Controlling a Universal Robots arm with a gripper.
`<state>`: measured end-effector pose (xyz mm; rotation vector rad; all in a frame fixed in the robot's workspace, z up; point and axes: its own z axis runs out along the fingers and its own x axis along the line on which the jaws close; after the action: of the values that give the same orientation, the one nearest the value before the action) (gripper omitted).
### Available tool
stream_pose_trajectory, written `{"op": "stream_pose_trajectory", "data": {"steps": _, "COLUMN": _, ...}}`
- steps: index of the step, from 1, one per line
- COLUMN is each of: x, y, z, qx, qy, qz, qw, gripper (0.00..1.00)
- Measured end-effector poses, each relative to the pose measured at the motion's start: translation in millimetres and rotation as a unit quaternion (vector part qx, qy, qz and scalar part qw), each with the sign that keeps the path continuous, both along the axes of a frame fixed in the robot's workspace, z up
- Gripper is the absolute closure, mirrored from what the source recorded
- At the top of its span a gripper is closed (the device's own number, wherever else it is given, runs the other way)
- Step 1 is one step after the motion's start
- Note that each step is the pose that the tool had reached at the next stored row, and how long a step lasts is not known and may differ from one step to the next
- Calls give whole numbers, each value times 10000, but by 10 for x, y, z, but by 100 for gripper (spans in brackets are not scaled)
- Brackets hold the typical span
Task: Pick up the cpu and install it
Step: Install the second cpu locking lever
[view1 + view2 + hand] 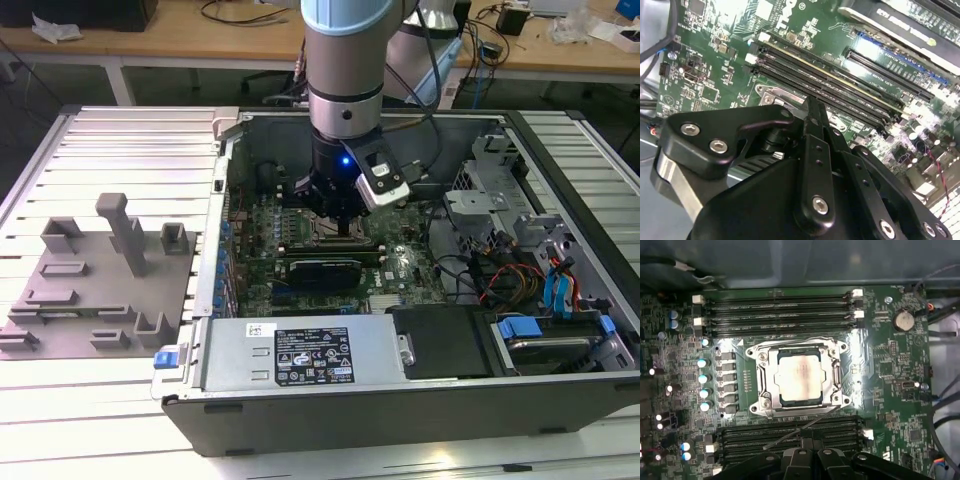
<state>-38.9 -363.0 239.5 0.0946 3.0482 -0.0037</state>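
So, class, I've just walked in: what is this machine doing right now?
A robot arm reaches down into an open computer case, its gripper low over the motherboard. In the first wrist view, the cpu already sits inside the socket's metal frame, between the rows of memory slots.

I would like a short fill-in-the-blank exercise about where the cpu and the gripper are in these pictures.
1. The cpu lies inside the metal frame of the ____.
2. Its top looks ____ in colour.
3. The gripper hangs above the green ____ inside the computer case.
4. The grey plastic tray stands ____ the case.

Missing words: socket; silvery-white; motherboard; outside
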Motion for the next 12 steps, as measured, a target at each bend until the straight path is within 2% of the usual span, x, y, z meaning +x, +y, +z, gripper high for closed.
{"op": "stream_pose_trajectory", "data": {"steps": 4, "x": -25, "y": 0, "z": -12, "qx": 2, "qy": -2, "qz": 19, "qw": 10000, "gripper": 89}}
{"op": "stream_pose_trajectory", "data": {"steps": 6, "x": -82, "y": 0, "z": -28, "qx": 1, "qy": -11, "qz": 18, "qw": 10000, "gripper": 89}}
{"op": "stream_pose_trajectory", "data": {"steps": 8, "x": -201, "y": 1, "z": -69, "qx": 1, "qy": -32, "qz": 18, "qw": 10000, "gripper": 89}}
{"op": "stream_pose_trajectory", "data": {"steps": 10, "x": -267, "y": 3, "z": -94, "qx": 1, "qy": -42, "qz": 18, "qw": 10000, "gripper": 89}}
{"op": "stream_pose_trajectory", "data": {"steps": 12, "x": -326, "y": 3, "z": -150, "qx": 1, "qy": -46, "qz": 18, "qw": 10000, "gripper": 89}}
